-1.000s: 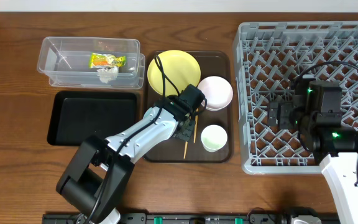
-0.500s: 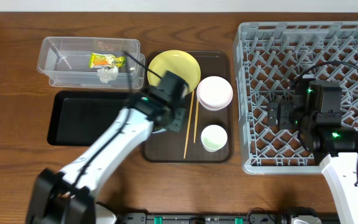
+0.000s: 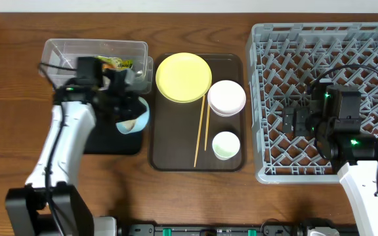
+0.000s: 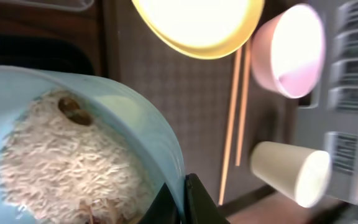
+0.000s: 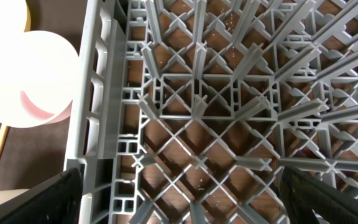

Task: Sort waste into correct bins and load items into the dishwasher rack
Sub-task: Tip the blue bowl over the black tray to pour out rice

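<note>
My left gripper [image 3: 125, 108] is shut on the rim of the light-blue bowl [image 3: 134, 119] and holds it tilted over the right end of the black tray [image 3: 113, 144]. In the left wrist view the fingers [image 4: 182, 199] pinch the bowl wall [image 4: 135, 124], with white rice [image 4: 61, 162] inside. The snack wrapper [image 3: 115, 63] lies in the clear tub [image 3: 64, 52]; the tissue is hidden behind my arm. The yellow plate [image 3: 184, 77], white bowl [image 3: 226, 97], cup [image 3: 226, 145] and chopsticks [image 3: 201, 131] rest on the brown tray. My right gripper [image 3: 294, 121] hangs open and empty over the grey rack [image 3: 327, 39], whose lattice [image 5: 229, 93] fills the right wrist view.
The dark-brown serving tray [image 3: 176, 154] sits between the black tray and the rack. The left wrist view also shows the plate [image 4: 197, 25], white bowl [image 4: 291, 50], cup [image 4: 291, 174] and chopsticks [image 4: 235, 112]. The white bowl [image 5: 30, 78] shows left of the rack wall.
My left arm has lifted the light-blue bowl off the brown tray and swung it left over the black tray. The right arm has not moved.
</note>
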### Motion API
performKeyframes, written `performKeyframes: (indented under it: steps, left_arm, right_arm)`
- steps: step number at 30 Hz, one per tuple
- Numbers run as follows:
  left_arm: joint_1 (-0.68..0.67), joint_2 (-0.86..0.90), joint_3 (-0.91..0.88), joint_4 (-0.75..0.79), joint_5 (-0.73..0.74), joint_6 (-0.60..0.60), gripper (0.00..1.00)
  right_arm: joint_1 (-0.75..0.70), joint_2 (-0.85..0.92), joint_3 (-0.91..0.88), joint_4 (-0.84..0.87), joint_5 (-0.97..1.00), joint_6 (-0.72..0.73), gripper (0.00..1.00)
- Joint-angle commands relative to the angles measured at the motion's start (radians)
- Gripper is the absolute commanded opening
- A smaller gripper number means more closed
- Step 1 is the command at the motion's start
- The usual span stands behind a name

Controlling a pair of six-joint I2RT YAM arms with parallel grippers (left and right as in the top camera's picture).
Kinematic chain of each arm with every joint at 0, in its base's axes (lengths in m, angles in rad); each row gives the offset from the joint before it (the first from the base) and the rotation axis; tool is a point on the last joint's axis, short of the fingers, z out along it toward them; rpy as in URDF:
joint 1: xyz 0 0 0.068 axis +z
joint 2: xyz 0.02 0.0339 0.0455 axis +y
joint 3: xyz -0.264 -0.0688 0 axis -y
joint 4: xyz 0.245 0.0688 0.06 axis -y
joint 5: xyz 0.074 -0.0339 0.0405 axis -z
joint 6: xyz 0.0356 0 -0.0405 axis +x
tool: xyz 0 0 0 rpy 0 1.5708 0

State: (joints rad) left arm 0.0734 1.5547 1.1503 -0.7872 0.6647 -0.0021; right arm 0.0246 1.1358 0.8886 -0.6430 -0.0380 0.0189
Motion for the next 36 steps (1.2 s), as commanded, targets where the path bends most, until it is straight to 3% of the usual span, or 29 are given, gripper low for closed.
performKeyframes:
  steps: [1, 7, 17, 24, 30, 36]
  left_arm:
    - [0.105, 0.05, -0.01, -0.013, 0.314, 0.134, 0.06]
    - [0.256, 0.164, -0.015, -0.02, 0.591, 0.174, 0.06]
    - [0.4, 0.299, -0.015, -0.02, 0.909, 0.171, 0.06]
    - [0.454, 0.304, -0.015, -0.021, 0.908, 0.042, 0.06]
    - [0.486, 0.304, -0.015, -0.02, 0.908, -0.16, 0.06]
    - [0.509, 0.304, -0.015, -0.021, 0.908, -0.226, 0.06]
  right_arm:
    - [-0.012, -0.012, 0.022, -0.001, -0.008, 0.01, 0.99]
    - [-0.012, -0.012, 0.022, -0.001, -0.008, 0.01, 0.99]
    - [-0.012, -0.012, 0.022, -0.001, -0.008, 0.01, 0.99]
    - [-0.012, -0.012, 0.022, -0.001, -0.008, 0.01, 0.99]
    - [-0.012, -0.012, 0.022, -0.001, -0.008, 0.01, 0.99]
    - [-0.012, -0.012, 0.022, -0.001, -0.008, 0.01, 0.99]
